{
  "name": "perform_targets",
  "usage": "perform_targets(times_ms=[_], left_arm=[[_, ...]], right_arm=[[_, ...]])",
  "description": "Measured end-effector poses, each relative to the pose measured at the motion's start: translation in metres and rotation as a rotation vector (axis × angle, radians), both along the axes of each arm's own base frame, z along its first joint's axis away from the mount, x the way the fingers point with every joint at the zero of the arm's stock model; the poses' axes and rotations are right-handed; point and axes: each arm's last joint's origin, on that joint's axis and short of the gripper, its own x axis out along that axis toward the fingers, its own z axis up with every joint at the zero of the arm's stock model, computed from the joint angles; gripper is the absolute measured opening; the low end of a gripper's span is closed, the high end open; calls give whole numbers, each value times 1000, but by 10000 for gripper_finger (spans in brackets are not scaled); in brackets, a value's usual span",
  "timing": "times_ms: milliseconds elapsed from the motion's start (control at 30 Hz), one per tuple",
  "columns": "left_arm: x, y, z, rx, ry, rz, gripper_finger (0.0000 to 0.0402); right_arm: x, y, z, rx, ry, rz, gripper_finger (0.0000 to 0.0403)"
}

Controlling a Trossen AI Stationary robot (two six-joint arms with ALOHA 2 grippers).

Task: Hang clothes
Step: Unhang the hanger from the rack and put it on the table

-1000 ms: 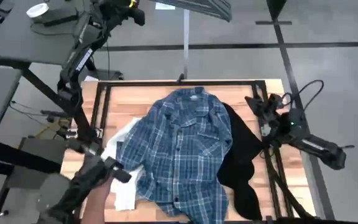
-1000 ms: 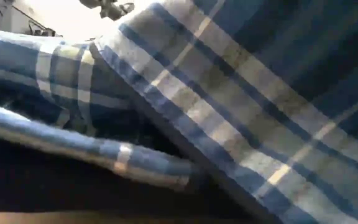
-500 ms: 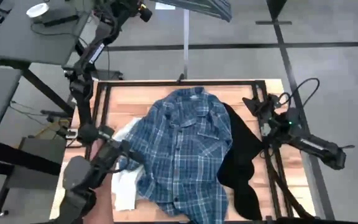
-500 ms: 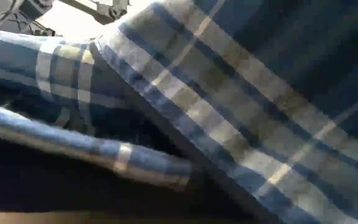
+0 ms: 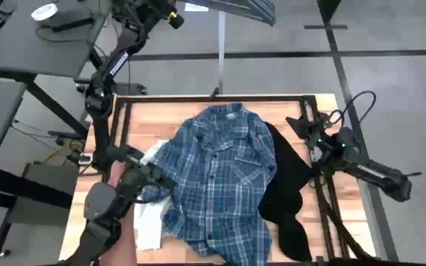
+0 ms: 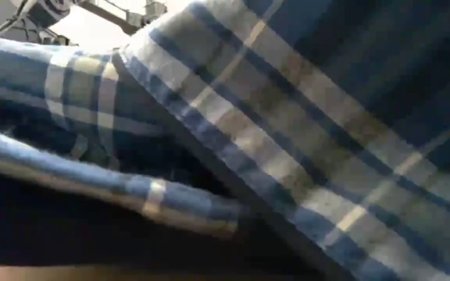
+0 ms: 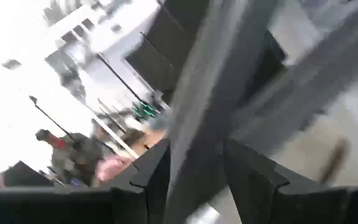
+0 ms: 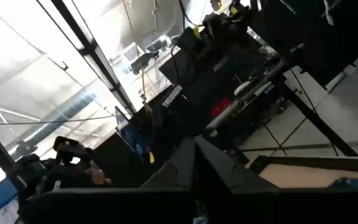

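Note:
The blue-and-white plaid shirt [image 5: 217, 177] lies spread, front up, on the wooden table [image 5: 346, 214] and fills the low view [image 6: 287, 140]. The black top [image 5: 287, 192] lies under its right side. At its left, the white top [image 5: 148, 222] lies partly beneath it. My left gripper [image 5: 173, 15] is raised beyond the table's far left corner, fingers apart [image 7: 197, 165], with a blurred grey bar [image 7: 204, 106] showing between them. At the table's right edge my right gripper [image 5: 302, 124] rests shut [image 8: 194, 155], away from the clothes. My left gripper has the grey bar [image 7: 194, 149] showing in the gap between its fingers. The view is blurred, and I cannot tell whether the fingers touch it.
A person's arm [image 5: 120, 196] reaches in over the table's near left corner, up to the plaid shirt's left sleeve. A thin pole [image 5: 220, 52] rises behind the table's far edge, with a grey slanted piece [image 5: 235, 7] at its top. A dark side desk [image 5: 21, 44] stands far left.
My left arm has swung its raised gripper a little to the right, toward the pole, and the wrist has rolled. The person's arm has come from the near left corner up to the plaid shirt's left side. The clothes and my right arm have kept still.

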Motion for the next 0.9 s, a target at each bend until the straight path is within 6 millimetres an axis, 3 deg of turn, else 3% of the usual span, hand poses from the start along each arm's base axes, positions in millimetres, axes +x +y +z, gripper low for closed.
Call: perform_targets(times_ms=[467,633,767,900], left_arm=[[-5,5,-4,-38,-49,-7,130],[-4,-4,7,-86,-169,-48,130],[-2,-26,25,-109,-188,-79,130],[-3,-52,44,-157,-170,-103,130]], right_arm=[[-1,-1,1,29,-21,-6,3],[-6,-1,14,94,-217,-26,3],[-6,-2,48,40,-253,-88,3],[11,-12,112,-248,-92,-273,3]])
